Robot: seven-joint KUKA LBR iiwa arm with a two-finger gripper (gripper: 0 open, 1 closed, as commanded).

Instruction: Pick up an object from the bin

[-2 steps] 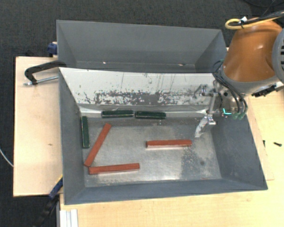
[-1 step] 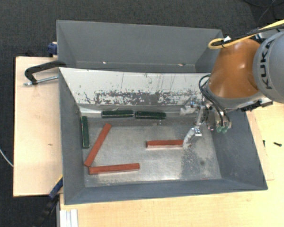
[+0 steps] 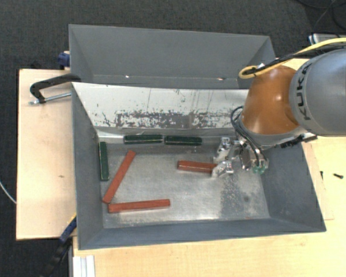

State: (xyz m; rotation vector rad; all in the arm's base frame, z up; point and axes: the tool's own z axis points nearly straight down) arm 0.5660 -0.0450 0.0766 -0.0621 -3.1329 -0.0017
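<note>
A grey metal bin (image 3: 161,56) stands on light wood, with dark floor beyond. The bin has a flat, scratched bottom and sloping walls.

From the right side, the robot's arm (image 3: 328,91) reaches down into the bin. It is grey with an orange part near its end. The claw (image 3: 224,159) hangs low over the right half of the bin's bottom. It is too small and too mixed up with wires to tell if it is open or closed.

Just beside the claw, on its left, lies a short red-brown stick (image 3: 195,167). The stick lies flat and almost level, and its right end comes up to the lower edge of the claw. One cannot tell whether the claw has hold of it.

Six sticks are in the bin. Three are red-brown and three are dark green.

The other two red-brown ones are well away from the claw, on the left. One slanted stick (image 3: 119,176) leans across the bottom, and one long stick (image 3: 139,205) lies flat near the front wall. Their ends almost meet in a corner shape.

Two green sticks (image 3: 143,138) (image 3: 183,140) lie end to end along the back wall. One upright green stick (image 3: 104,161) lies along the left wall.
</note>
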